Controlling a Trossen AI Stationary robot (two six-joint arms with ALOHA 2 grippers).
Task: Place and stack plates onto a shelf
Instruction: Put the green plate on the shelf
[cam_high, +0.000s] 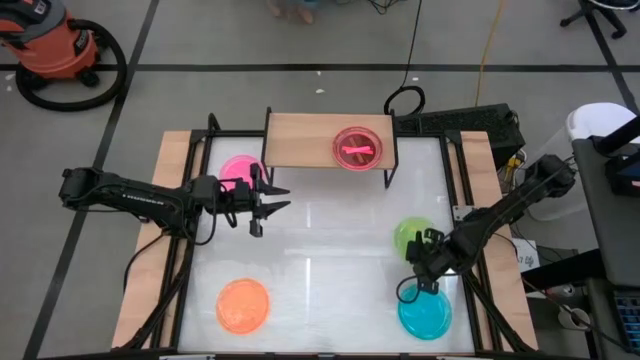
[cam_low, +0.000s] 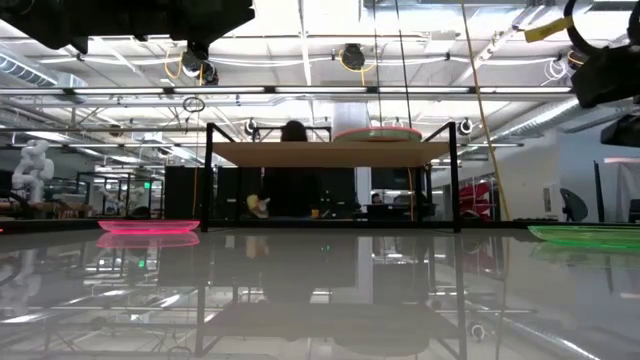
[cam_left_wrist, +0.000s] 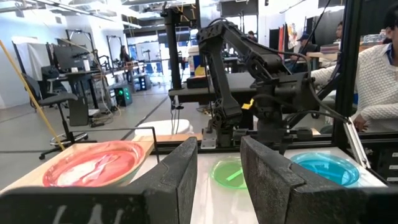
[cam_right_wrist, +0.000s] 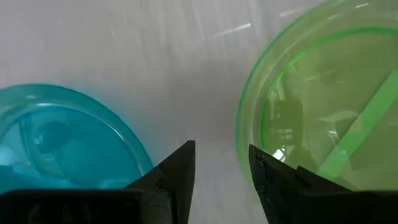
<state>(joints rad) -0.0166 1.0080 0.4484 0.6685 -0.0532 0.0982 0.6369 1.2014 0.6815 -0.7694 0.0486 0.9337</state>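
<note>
The light-wood shelf (cam_high: 305, 140) stands at the table's far side on black legs. A pink-red plate (cam_high: 357, 147) lies flat on its right half and also shows in the left wrist view (cam_left_wrist: 93, 165). Flat on the white tabletop lie a pink plate (cam_high: 236, 168), an orange plate (cam_high: 243, 305), a green plate (cam_high: 410, 235) and a blue plate (cam_high: 425, 315). My left gripper (cam_high: 272, 201) hovers open just right of the pink plate, pointing toward the table's right. My right gripper (cam_right_wrist: 222, 167) is open, low over the bare table between the blue plate (cam_right_wrist: 56, 137) and the green plate (cam_right_wrist: 323, 106).
Wooden side boards and black frame rails run along the table's left (cam_high: 165, 240) and right (cam_high: 480, 230) edges. Bare white tabletop (cam_high: 330, 260) lies between the plates. A person (cam_low: 293, 180) sits beyond the table's far side, and another person's sleeve (cam_left_wrist: 376, 81) shows at the table's right.
</note>
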